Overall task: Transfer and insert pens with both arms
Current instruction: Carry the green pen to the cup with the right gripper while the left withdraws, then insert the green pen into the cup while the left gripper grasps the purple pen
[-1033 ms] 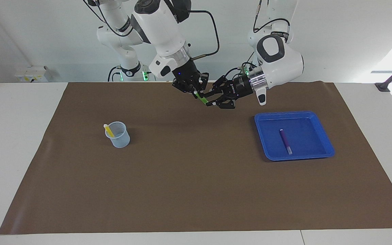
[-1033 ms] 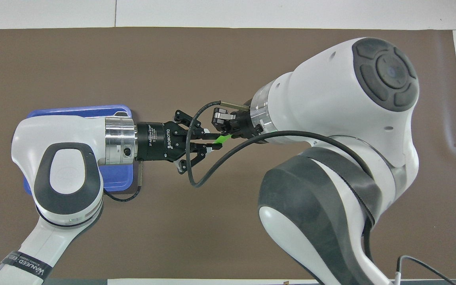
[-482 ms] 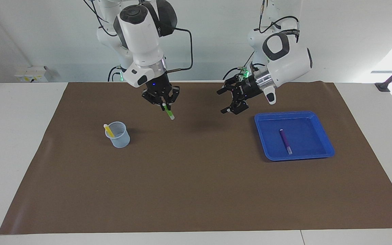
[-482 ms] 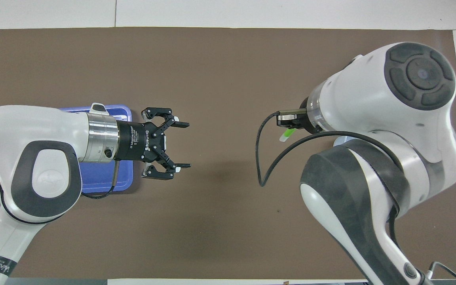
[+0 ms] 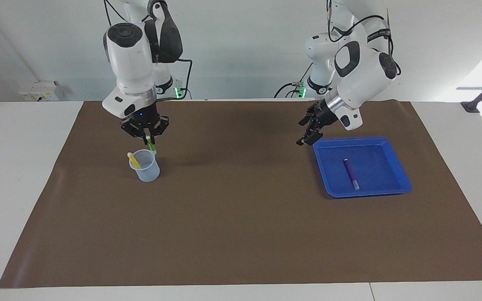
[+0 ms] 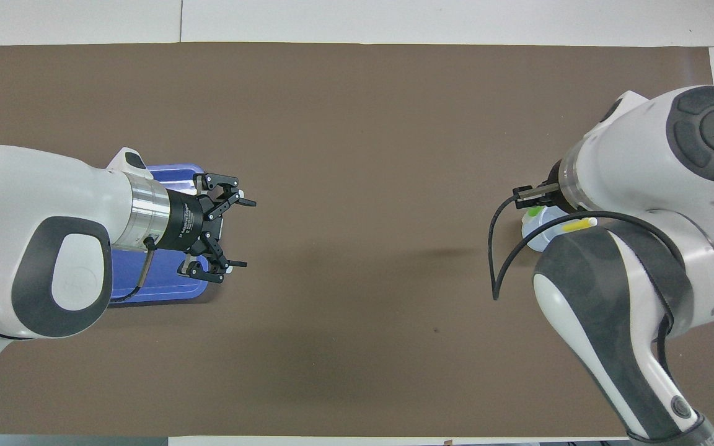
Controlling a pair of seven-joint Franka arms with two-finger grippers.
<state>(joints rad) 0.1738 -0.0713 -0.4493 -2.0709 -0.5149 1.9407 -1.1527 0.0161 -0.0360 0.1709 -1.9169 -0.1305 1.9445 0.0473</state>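
My right gripper [image 5: 147, 136] is shut on the green pen [image 5: 150, 144] and holds it upright just over the translucent cup [image 5: 145, 166]. The green pen's top [image 6: 535, 211] shows in the overhead view, where the arm hides part of the right gripper. The yellow pen [image 5: 133, 160] leans inside the cup; it also shows in the overhead view [image 6: 579, 224]. My left gripper [image 5: 304, 139] is open and empty, in the air over the blue tray's [image 5: 391, 190] edge toward the right arm's end; it also shows in the overhead view [image 6: 240, 233]. The purple pen [image 5: 350, 173] lies in the tray.
A brown mat [image 5: 241, 217] covers the table. The cup [image 6: 532, 233] stands toward the right arm's end and the tray [image 6: 171, 172] toward the left arm's end. Small columns with green lights [image 5: 178, 90] stand by the arm bases.
The left gripper let go of the green pen and drew back toward the tray. The right gripper carried the pen from the middle to over the cup.
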